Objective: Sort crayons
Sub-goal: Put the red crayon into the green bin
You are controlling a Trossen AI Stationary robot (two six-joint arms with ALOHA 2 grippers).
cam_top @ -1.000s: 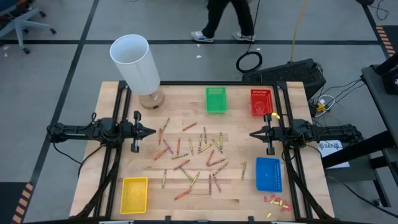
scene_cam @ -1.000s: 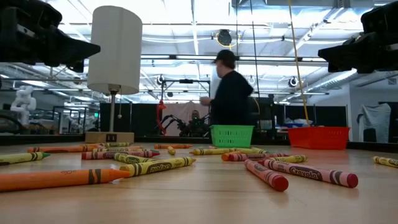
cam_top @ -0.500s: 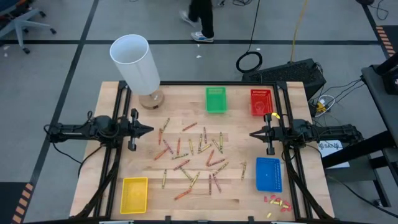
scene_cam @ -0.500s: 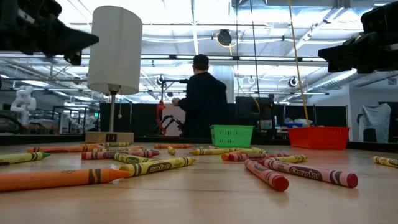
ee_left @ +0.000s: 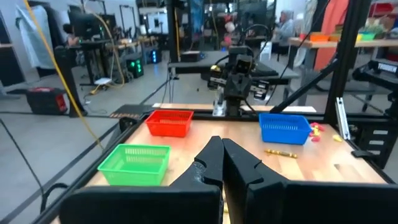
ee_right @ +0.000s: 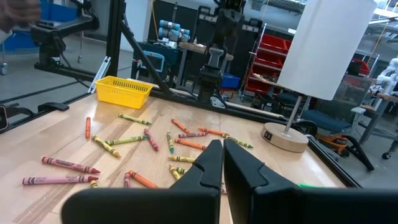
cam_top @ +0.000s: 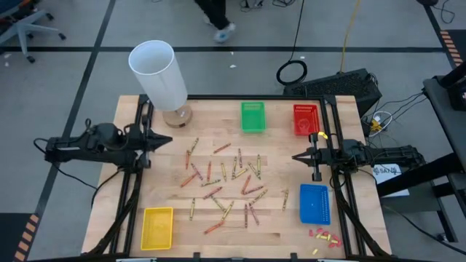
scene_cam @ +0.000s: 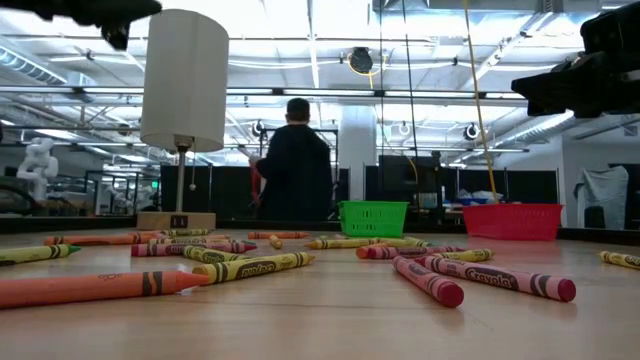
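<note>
The left gripper (cam_top: 162,140) has drawn back toward its own edge of the counter (cam_top: 277,218) and swung a little toward the lamp (cam_top: 159,74), and the person beyond the far end has walked off to the left; the right gripper (cam_top: 297,157) has not budged. Both sets of fingers are pressed shut and hold nothing.

Left to right: the yellow basket (cam_top: 157,226) at the near corner, then the crayons (cam_top: 226,178) — roughly thirty, I cannot count them exactly — scattered flat across the middle of the counter, pointing every which way. They lie between the two grippers, inward of each. The left gripper is raised well above the nearest strays and short of them, and its fingers would have to open and turn to a crayon's long axis.

Further right stand the green basket (cam_top: 253,116), red basket (cam_top: 306,119) and blue basket (cam_top: 314,203) — four baskets, all seemingly empty.
</note>
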